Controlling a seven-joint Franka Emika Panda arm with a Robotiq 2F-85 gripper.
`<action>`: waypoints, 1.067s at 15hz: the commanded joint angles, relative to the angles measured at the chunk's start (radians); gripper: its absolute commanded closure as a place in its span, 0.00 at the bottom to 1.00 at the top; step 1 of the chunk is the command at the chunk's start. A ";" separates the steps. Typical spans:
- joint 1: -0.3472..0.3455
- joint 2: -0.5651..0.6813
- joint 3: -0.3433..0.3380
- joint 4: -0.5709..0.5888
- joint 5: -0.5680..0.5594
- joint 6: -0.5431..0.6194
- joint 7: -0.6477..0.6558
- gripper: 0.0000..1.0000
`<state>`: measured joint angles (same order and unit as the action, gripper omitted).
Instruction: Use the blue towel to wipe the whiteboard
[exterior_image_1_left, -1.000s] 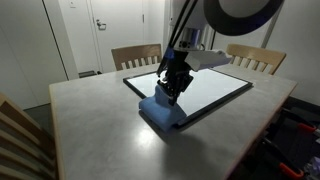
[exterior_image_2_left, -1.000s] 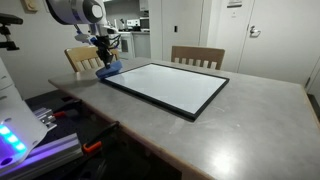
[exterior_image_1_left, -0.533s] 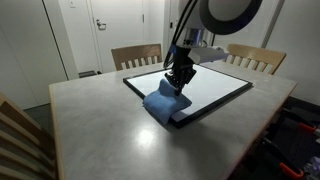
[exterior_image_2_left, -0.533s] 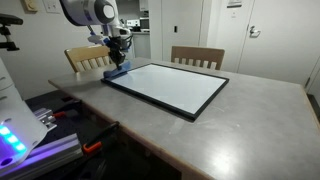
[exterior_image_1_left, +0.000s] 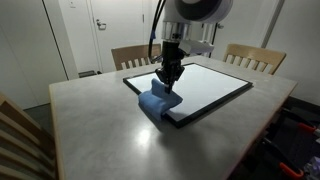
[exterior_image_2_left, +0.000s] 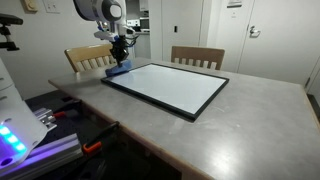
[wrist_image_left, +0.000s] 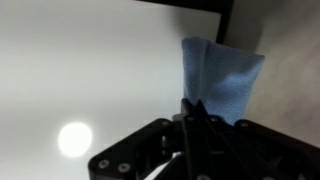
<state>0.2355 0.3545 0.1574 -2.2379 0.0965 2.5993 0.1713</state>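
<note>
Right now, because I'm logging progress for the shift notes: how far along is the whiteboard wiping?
Done: the blue towel is gripped, pinched in the shut fingers. In hand: it drapes over one edge of the whiteboard near a corner, trailing onto the table. Left: nearly the whole white surface; no marks are visible to judge by.

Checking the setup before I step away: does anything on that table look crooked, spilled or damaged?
Nothing looks spilled or damaged. The whiteboard lies about square with the edges of the table, and the blue towel, pinched in the shut gripper, drapes over the board's frame partly onto the table.
</note>
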 joint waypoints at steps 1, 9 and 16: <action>-0.066 0.063 0.043 0.073 0.059 -0.095 -0.141 0.99; -0.125 0.071 0.026 0.036 0.058 -0.099 -0.233 0.99; -0.112 0.084 -0.022 -0.026 0.019 -0.074 -0.165 0.99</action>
<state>0.1177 0.4305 0.1594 -2.2328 0.1374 2.5076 -0.0215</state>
